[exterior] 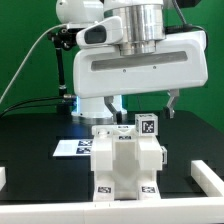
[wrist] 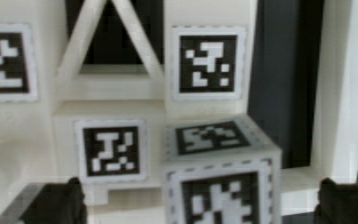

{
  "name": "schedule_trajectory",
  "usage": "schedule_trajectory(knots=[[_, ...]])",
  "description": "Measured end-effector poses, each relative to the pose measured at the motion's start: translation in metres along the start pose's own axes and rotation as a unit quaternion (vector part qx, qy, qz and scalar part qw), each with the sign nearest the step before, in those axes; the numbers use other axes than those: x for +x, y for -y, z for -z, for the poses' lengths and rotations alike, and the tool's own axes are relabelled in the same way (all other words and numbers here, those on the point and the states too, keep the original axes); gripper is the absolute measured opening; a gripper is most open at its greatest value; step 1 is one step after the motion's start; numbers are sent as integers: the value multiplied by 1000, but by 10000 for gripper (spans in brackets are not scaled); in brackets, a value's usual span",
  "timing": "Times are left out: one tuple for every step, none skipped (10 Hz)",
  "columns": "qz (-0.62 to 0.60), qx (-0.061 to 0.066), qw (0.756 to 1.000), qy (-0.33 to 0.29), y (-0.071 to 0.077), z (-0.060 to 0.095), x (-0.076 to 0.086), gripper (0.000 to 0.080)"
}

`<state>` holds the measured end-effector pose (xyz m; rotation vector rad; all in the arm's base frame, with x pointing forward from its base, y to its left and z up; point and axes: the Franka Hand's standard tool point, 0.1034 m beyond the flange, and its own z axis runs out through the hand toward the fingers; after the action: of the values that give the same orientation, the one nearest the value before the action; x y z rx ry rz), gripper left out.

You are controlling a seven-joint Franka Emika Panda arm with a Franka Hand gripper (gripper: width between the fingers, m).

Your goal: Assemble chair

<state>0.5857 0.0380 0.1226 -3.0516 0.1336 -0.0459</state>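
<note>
white blocky chair (exterior: 126, 160) (wrist: 158, 130) assembly upright on black table, marker tags on faces (one small tagged block on top)

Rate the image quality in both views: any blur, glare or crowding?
Exterior view: fairly sharp, evenly lit; the arm's glossy shell fills the upper frame, and the chair assembly stands clear on the dark table. Wrist view: very close and soft, tags blurred, gripper fingertips dark at the edge.

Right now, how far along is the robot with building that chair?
Several white blocks already stand joined as one chair assembly in the middle of the table. The gripper sits open above it, holding nothing. A small tagged piece sits on top, so work remains.
</note>
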Motion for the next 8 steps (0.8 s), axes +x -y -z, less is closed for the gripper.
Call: schedule_trajectory(knots=[[-1, -5, 1000, 3, 4, -3, -2, 649], [0, -8, 1000, 5, 7, -5, -3, 649], [-1, -9, 1000, 5, 5, -5, -3, 649], [-2, -9, 1000, 5, 4, -5, -3, 649], [-2, -9, 1000, 5, 4, -5, -3, 526], [-2, -9, 1000, 5, 4, -5, -3, 390], [-2, -9, 1000, 5, 4, -5, -3, 390], [-2, -9, 1000, 5, 4, -5, -3, 284]])
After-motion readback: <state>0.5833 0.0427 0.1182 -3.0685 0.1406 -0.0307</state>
